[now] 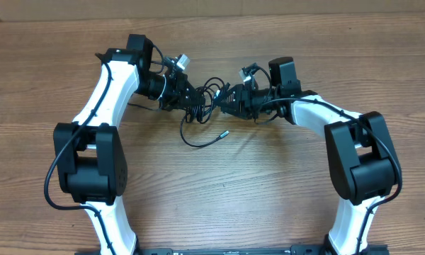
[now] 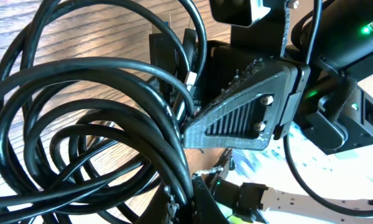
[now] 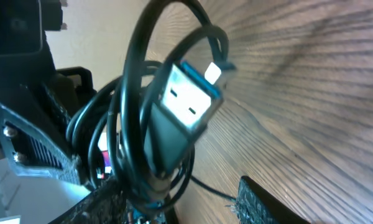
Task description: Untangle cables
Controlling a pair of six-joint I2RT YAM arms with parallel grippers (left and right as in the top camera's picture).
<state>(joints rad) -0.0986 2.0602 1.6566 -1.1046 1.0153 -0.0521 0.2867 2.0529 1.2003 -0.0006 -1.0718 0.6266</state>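
The left gripper [image 1: 190, 99] was clamped on the cables [image 1: 211, 88]. The right gripper [image 1: 231, 99] was held apart around the bundle, a blue-tongued USB plug [image 3: 183, 102] between its fingers.

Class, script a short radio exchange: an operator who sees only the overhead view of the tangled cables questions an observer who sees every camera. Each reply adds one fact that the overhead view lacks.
Operator: From overhead the cables are just a dark knot. Is there a plug inside?
Observer: Yes. The right wrist view shows a flat metal plug with a blue tongue, and a loop arching over it.
Operator: Is the left end effector gripping?
Observer: The left wrist view shows it shut on the cables, with loops fanning out from it.
Operator: And the right end effector?
Observer: Its fingers stand apart, with cables between them.
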